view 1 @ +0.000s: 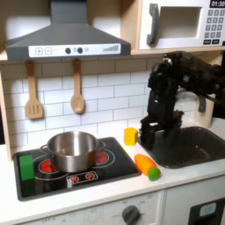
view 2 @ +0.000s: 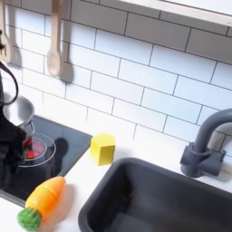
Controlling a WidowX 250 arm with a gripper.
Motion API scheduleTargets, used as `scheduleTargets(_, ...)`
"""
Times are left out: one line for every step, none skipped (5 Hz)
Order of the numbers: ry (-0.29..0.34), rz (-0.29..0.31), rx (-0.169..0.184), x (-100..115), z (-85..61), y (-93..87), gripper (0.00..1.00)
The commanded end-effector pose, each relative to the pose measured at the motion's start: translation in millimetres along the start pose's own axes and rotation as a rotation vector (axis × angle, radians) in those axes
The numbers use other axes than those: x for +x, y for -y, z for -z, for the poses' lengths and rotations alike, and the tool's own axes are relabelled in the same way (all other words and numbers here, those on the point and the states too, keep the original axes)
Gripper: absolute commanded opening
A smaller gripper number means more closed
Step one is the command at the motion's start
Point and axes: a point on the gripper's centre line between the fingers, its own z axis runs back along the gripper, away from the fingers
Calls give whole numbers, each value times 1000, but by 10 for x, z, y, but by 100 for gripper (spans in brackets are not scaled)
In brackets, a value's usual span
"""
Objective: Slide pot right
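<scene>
Gripper [view 1: 149, 136] w/ finger state indiscernible, hanging over the sink's [view 1: 189, 149] edge; pot [view 1: 72, 150] well apart on stove [view 1: 105, 165].

Soft even light – slight blur (low-resolution)

Your white table [view 1: 180, 176] carries a black stovetop [view 1: 105, 173] with the silver pot [view 1: 70, 150] on it. Directly on the table, a yellow block [view 1: 130, 135] sits beside your claw [view 1: 148, 136], and a toy carrot [view 1: 147, 166] lies below it.
</scene>
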Motion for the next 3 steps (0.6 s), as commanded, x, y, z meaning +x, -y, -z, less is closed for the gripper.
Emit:
scheduleTargets(12,-26,-1,296,-29,-117,100)
scheduleTargets(17,-38,-4,471,-19,-183,100)
scheduleTargets(21,-55,9,666,17,-281,100)
